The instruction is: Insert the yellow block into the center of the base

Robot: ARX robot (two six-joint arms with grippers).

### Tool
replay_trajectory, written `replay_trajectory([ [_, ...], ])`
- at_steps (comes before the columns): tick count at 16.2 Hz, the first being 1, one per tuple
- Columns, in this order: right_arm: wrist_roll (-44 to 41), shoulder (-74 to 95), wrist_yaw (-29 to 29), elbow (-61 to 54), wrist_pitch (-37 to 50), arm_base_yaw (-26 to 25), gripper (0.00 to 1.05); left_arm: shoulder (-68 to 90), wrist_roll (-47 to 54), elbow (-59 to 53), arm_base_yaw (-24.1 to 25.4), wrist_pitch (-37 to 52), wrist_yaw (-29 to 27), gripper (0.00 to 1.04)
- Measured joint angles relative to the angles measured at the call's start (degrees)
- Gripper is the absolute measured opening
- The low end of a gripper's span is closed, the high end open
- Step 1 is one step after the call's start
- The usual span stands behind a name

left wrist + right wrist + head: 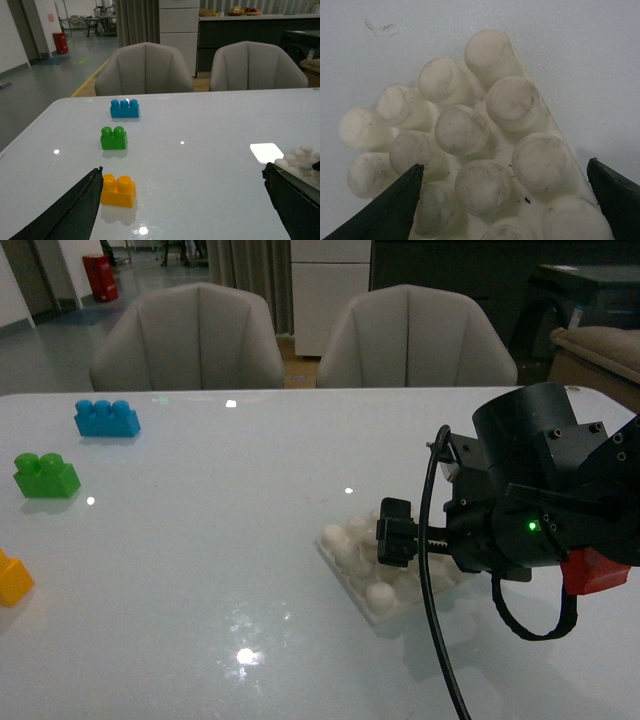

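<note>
Right tool (393, 532), fingers spread wide and holding nothing, hangs low over the base (380, 595), a white square plate of round studs lying at an angle on the glossy white table (220, 570). Its wrist view shows scuffed, speckled studs between the two dark fingertips (385, 210). Left tool (182, 205) is likewise spread and empty. Just beside the inner edge of one of its fingers stands the yellow block (118, 191); whether the two touch cannot be told. That block is an orange-yellow brick, upright, with two round studs on top, faintly mirrored in the tabletop. In the front view it sits at the far left, partly cut off by the frame and well apart from the base. Beyond it stand a green two-stud brick (45, 476) and, farther back, a blue three-stud brick (106, 418). Near the base lies a smooth white square patch (266, 152). Two pale upholstered chairs (190, 340) face the table's far edge.
</note>
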Motion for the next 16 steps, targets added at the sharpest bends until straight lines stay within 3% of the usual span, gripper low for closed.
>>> replay_trajectory([
  [16, 11.34, 1.6, -1.51, 3.89, -2.08, 9.86, 0.98, 0.0, 0.0, 0.0, 0.0, 0.0, -0.02, 0.98],
])
